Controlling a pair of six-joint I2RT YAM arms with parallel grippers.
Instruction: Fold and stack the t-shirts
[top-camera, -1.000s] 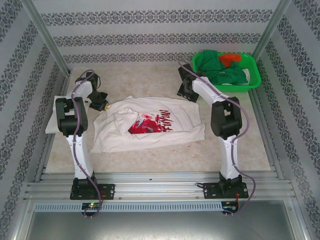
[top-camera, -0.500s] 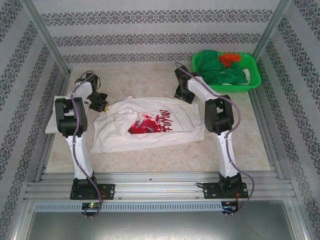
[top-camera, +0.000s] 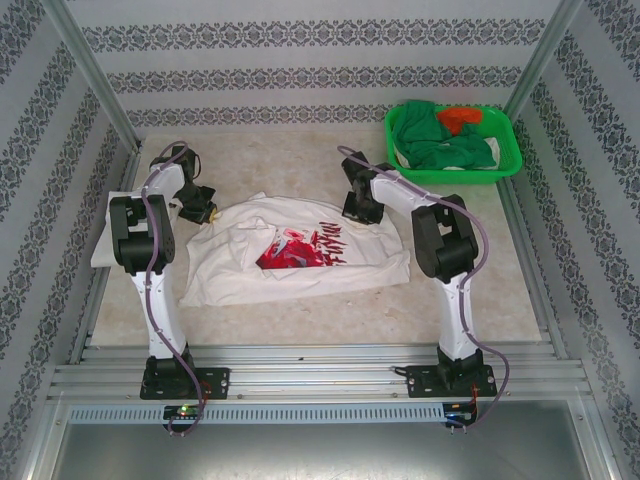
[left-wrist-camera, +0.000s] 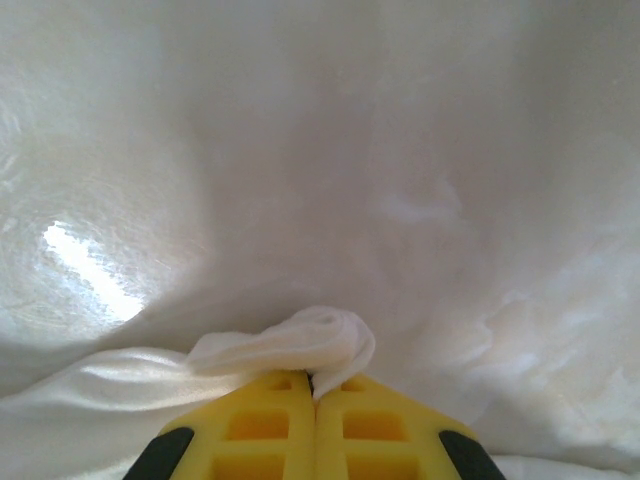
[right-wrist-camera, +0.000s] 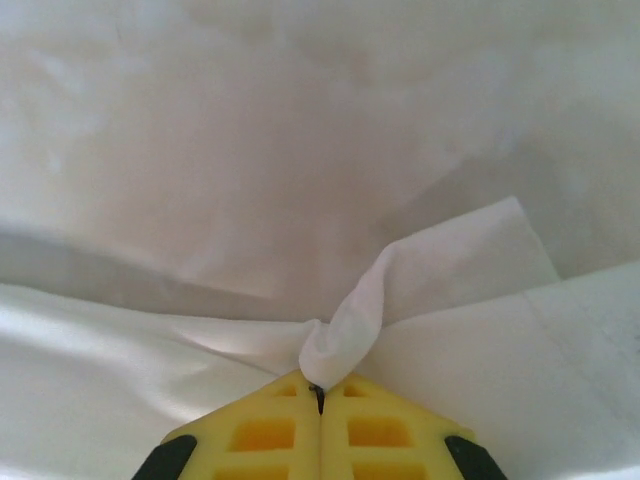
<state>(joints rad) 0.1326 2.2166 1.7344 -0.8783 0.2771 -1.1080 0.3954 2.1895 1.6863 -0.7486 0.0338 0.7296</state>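
Observation:
A white t-shirt (top-camera: 300, 255) with a red-and-black graphic lies rumpled in the middle of the table. My left gripper (top-camera: 205, 213) is at its far left corner. In the left wrist view its yellow jaws are shut on a bunched fold of the t-shirt (left-wrist-camera: 300, 345). My right gripper (top-camera: 360, 212) is at the far right edge of the shirt. In the right wrist view its jaws are shut on a pinched peak of white t-shirt (right-wrist-camera: 345, 335). A second white t-shirt (top-camera: 105, 250) lies flat by the left edge, partly hidden by the left arm.
A green plastic basket (top-camera: 505, 165) holding green and orange cloth stands at the back right corner. Metal frame posts rise at the back corners. A rail (top-camera: 320, 380) runs along the near edge with both arm bases on it.
My right gripper has moved left from beside the basket onto the shirt's far right edge and shut on the cloth. The left gripper has kept its hold and place.

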